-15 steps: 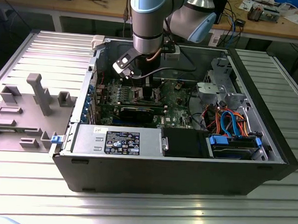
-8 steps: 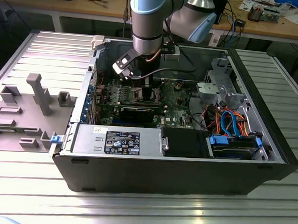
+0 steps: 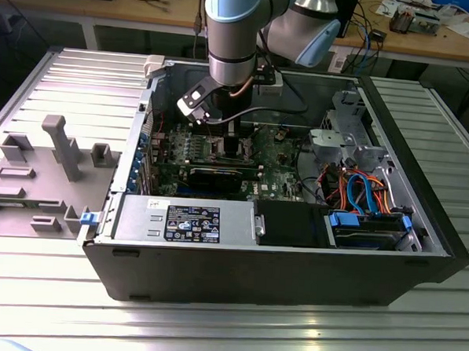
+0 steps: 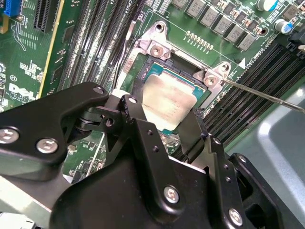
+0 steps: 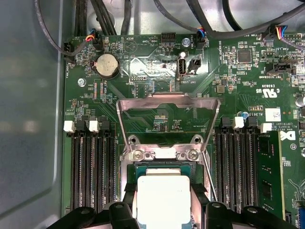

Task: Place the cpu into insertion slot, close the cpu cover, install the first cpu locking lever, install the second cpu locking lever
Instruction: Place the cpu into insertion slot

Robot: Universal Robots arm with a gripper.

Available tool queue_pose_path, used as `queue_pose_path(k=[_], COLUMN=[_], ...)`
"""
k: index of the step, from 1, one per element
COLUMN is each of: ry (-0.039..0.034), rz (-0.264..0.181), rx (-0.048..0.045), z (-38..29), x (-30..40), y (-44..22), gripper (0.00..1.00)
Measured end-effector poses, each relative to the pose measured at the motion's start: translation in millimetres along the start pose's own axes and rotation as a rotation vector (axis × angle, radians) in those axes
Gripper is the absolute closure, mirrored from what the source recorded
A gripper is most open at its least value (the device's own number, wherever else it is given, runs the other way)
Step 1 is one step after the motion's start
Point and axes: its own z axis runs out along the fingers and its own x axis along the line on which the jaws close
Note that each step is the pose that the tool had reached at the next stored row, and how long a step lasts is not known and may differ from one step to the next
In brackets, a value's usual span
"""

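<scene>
Jaws of the black two-finger gripper point(image 4: 166, 109) stand closed to the width of the small flat square cpu with a silvery-grey metal top point(image 5: 163, 200). As far as both wrist views show, they press on two opposite edges of it. The cpu lies flat within the dark-rimmed square insertion slot point(image 5: 143, 168). That slot sits mid-board on the green motherboard point(image 5: 143, 67), between two banks of long black memory slots point(image 5: 90, 167).

Holding the chip by its edges seems meant to keep it level and square to the slot. The thin silvery metal frame plate of the cpu cover point(image 5: 167, 99) stands tilted back toward the board edge that carries the round coin cell point(image 5: 107, 65). This leaves the slot free from above. A thin steel locking lever point(image 4: 267, 96) juts out unlatched beside the slot.

In the exterior view the grey and pale-blue arm point(image 3: 234, 34) reaches down into the open black computer case point(image 3: 277, 272).
</scene>
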Motion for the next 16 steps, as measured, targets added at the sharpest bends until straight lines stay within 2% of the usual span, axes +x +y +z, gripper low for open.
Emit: queue_pose_path(k=[16], ry=[-0.0063], rz=[0.0], rx=[-0.003], z=[-1.4], x=[0.0], y=[0.0], gripper=[0.47])
